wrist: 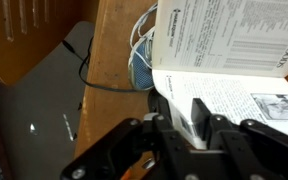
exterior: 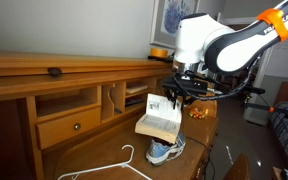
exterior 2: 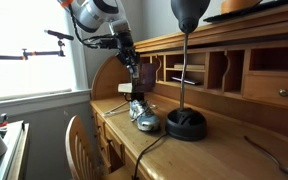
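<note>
My gripper [wrist: 184, 122] has its fingers [wrist: 200, 112] on either side of the near edge of the open book [wrist: 234, 50]. In the wrist view one finger lies on the printed page and the other sits just off the edge. I cannot tell whether they pinch the book or stand slightly slack around it.

In an exterior view the book [exterior: 159, 120] is tilted directly below the gripper [exterior: 181, 95], its pages open. Right under the book sits a shoe [exterior: 165, 151] on the desk [exterior: 94, 150]. Whether book and shoe touch, I cannot make out.

A white hanger [exterior: 119, 165] lies flat on the desk, below the gripper and off to one side.

In an exterior view a black lamp [exterior 2: 186, 122] stands near the shoe [exterior 2: 144, 118], beside and below the gripper [exterior 2: 134, 63].
</note>
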`<state>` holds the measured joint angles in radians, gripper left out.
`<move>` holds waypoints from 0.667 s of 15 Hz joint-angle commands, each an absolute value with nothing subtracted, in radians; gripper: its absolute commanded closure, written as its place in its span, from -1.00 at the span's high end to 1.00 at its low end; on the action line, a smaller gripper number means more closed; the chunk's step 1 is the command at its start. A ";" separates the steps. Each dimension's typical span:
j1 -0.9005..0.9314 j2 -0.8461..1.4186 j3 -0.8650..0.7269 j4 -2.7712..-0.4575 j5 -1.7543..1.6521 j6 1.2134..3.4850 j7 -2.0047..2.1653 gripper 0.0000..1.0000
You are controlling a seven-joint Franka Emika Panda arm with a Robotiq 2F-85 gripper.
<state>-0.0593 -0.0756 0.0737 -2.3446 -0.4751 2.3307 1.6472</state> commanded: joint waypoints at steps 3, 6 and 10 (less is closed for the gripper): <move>-0.045 -0.091 0.064 -2.360 -0.495 2.318 1.670 0.56; -0.043 -0.097 0.066 -2.364 -0.493 2.321 1.667 1.00; -0.034 -0.112 0.069 -2.372 -0.490 2.338 1.662 1.00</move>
